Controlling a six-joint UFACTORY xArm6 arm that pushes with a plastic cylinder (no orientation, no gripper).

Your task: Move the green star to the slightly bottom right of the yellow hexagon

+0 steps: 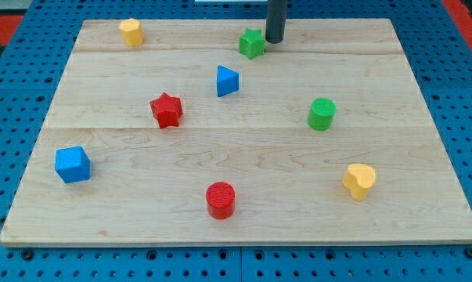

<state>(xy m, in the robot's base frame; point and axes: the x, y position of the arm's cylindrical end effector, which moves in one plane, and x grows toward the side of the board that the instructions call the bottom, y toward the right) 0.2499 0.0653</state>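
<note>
The green star lies near the view's top, a little right of the board's middle. The yellow hexagon sits at the view's top left, far to the left of the star. My tip comes down from the view's top and rests just right of the green star, close to it or touching its right edge.
On the wooden board also lie a blue triangle, a red star, a green cylinder, a blue cube, a red cylinder and a yellow heart-like block. Blue pegboard surrounds the board.
</note>
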